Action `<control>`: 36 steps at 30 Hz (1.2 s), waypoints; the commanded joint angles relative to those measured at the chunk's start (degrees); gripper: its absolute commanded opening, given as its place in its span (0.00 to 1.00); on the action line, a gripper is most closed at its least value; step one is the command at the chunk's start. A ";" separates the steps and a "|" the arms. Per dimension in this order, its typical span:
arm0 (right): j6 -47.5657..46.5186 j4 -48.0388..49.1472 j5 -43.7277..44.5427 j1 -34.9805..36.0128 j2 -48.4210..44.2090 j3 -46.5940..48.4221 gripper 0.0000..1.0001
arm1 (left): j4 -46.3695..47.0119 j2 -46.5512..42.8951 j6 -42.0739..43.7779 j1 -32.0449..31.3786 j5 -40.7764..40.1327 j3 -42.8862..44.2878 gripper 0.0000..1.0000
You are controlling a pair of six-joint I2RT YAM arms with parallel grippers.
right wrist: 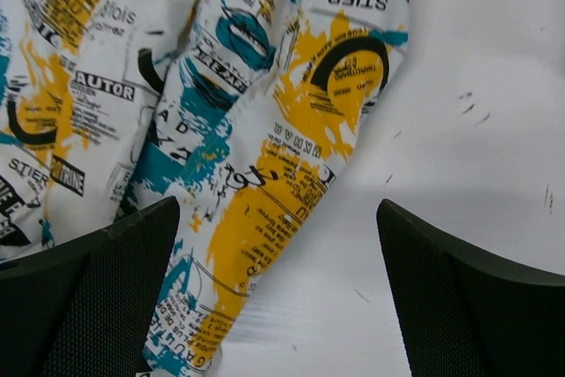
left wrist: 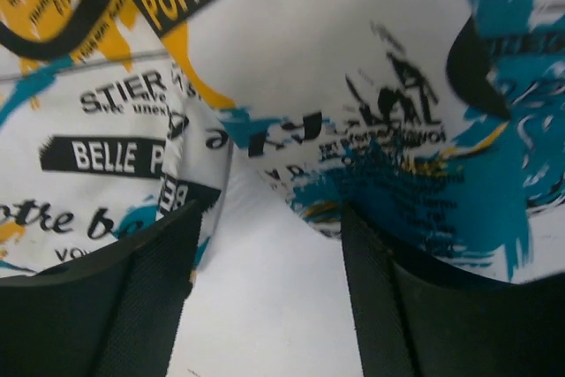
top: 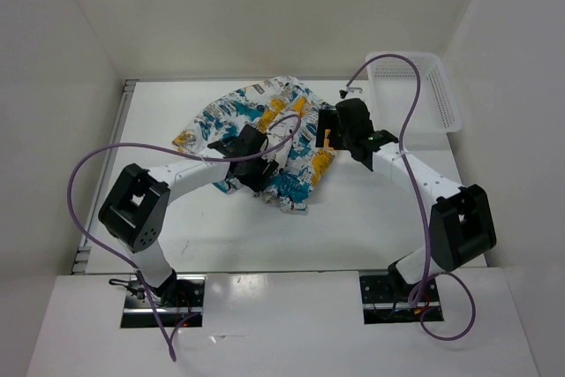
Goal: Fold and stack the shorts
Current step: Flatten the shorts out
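The shorts (top: 237, 117) lie crumpled at the middle back of the table, white with teal, yellow and black print. My left gripper (top: 258, 168) is low over their near left part. In the left wrist view it (left wrist: 269, 284) is open, with a bare white surface between the fingers and printed fabric (left wrist: 353, 86) just ahead of the tips. My right gripper (top: 334, 136) is over the shorts' right edge. In the right wrist view it (right wrist: 278, 293) is wide open, with a yellow-printed fold (right wrist: 265, 209) beside its left finger (right wrist: 106, 297) and bare table under the rest.
A white mesh basket (top: 439, 94) stands at the back right corner. White walls close in the table (top: 353, 227) on the left, back and right. Purple cables loop from both arms.
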 commanded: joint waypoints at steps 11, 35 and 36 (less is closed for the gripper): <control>4.94 6.21 -0.36 0.51 3.27 -2.88 0.96 | 3.77 0.99 0.21 -0.04 11.56 -4.39 0.20; 6.61 5.60 -0.98 1.04 -0.85 -8.76 0.96 | 3.14 -1.91 0.21 -3.47 5.15 1.07 1.00; 6.61 5.60 -0.98 1.04 -0.86 -9.38 0.96 | 3.85 -1.38 0.21 -3.47 3.92 1.06 0.96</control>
